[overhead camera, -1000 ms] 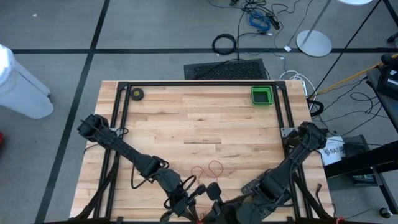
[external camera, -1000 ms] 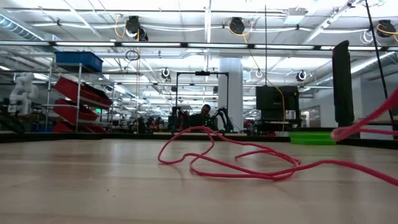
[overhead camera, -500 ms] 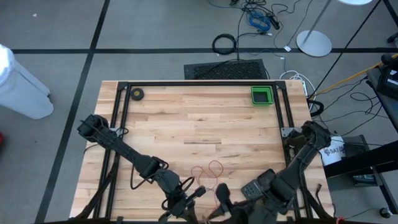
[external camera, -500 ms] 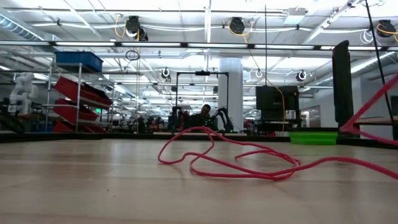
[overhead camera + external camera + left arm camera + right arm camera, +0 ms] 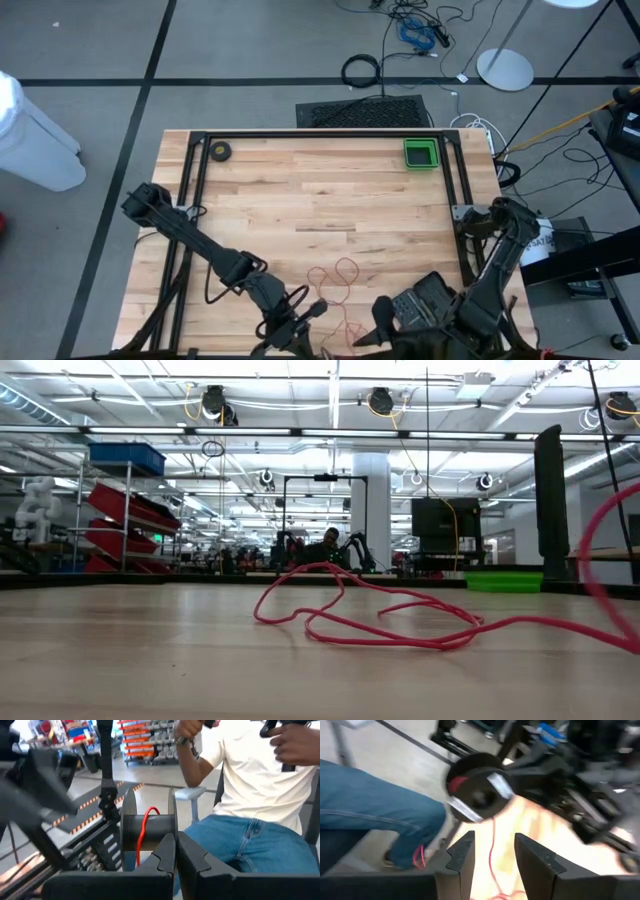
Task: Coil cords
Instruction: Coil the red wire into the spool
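Observation:
The red cord lies in loose loops point(image 5: 338, 278) on the wood near the table's front edge, and shows in the low view as loops point(image 5: 370, 618) with one strand arcing up at the right point(image 5: 600, 560). One end is wound on the black reel point(image 5: 147, 827), which also shows in the right wrist view point(image 5: 475, 795). My left gripper point(image 5: 177, 852) is shut on that reel at the front edge point(image 5: 310, 318). My right gripper point(image 5: 492, 852) stands open just to its right point(image 5: 378, 318), holding nothing, with a strand of cord point(image 5: 492, 840) hanging beyond its fingers. My left gripper pinches the rim of one flange point(image 5: 173, 822) of the reel between its two fingers. The fingers point(image 5: 165, 855) come nearly level, pointing past the table's near edge. The reel is held clear of the table with its axis level, and the red cord point(image 5: 142, 832) drops from its hub.
A green bin point(image 5: 421, 154) stands at the far right of the table and a small black ring-shaped roll point(image 5: 220, 151) at the far left. Black frame rails point(image 5: 192, 190) run along the sides. A seated person's legs in jeans point(image 5: 250, 840) are just beyond the near edge.
My right gripper has opened, let go of the cord and drawn away from the left gripper toward the table's right edge. The strand at the right of the low view rose straight, then fell into a slack arc. The loops on the table kept their place.

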`<state>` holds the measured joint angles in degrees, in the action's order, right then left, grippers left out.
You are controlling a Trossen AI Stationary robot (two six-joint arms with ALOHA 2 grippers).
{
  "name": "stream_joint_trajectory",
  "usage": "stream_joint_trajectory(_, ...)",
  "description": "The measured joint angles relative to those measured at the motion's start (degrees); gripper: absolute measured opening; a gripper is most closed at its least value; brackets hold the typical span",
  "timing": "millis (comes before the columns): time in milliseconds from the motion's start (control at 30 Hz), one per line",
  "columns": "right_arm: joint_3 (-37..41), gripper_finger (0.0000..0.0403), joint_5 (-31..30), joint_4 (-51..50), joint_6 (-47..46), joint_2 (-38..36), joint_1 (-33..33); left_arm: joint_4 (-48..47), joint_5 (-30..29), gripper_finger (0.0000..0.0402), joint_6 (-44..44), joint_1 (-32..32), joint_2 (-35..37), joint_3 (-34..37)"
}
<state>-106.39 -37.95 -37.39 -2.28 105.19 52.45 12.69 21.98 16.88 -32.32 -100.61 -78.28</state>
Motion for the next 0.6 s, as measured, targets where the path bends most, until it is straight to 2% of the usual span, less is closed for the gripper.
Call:
stream_joint_trajectory(200,0.0,0.0125,7.8,1.9,-0.5,0.0,-1.2,-3.0,-5.4,0.0008,0.0,-0.6,2.4,0.0)
stream_joint_trajectory(367,0.0,0.0125,8.4,0.8,-1.2,0.0,-2.6,-2.6,-9.9,0.0008,0.4,-2.4,4.7,0.0)
stream_joint_trajectory(467,0.0,0.0125,10.3,0.2,-1.1,0.0,-3.4,-2.7,-10.3,0.0008,1.8,-4.0,5.7,0.0)
stream_joint_trajectory(600,0.7,0.0125,17.1,2.7,1.4,0.0,-5.0,-2.7,-10.3,0.0008,4.8,-6.4,6.1,0.0)
